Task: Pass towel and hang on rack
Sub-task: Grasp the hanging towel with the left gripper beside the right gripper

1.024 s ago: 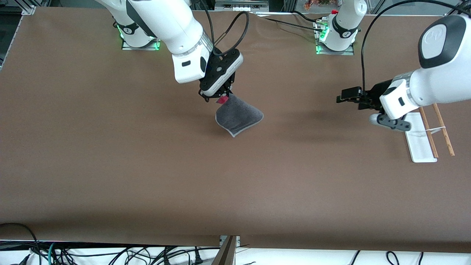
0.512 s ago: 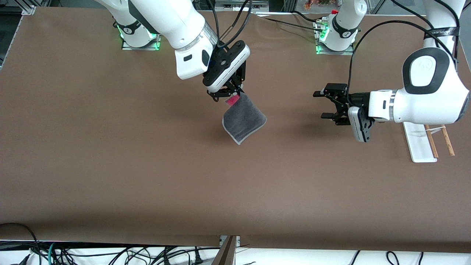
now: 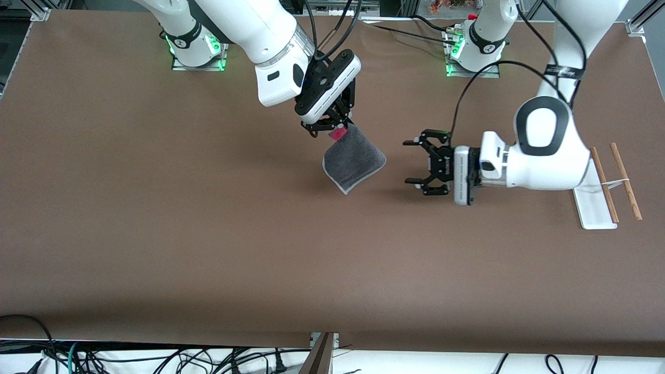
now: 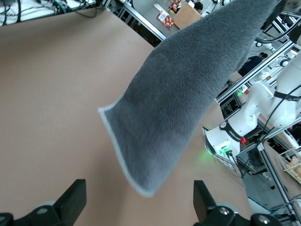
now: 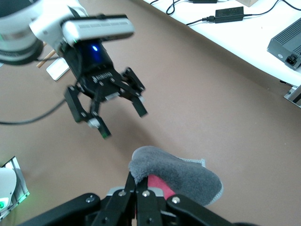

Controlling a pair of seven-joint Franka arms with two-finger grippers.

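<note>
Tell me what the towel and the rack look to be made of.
The towel, hanging from the shut right gripper, looks like soft looped terry or microfibre: a matte, nubbly grey face with a pale stitched edge. The rack seems to have two thin brown rods, probably wood, on a flat white base, smooth and likely plastic or painted board. The open left gripper faces the towel.

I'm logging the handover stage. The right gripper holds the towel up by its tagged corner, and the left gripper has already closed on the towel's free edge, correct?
Not quite. The right gripper does hold the towel by its tagged corner, but the left gripper is open and apart from the cloth, as the front view shows; the left wrist view shows its fingers spread short of the towel.
</note>
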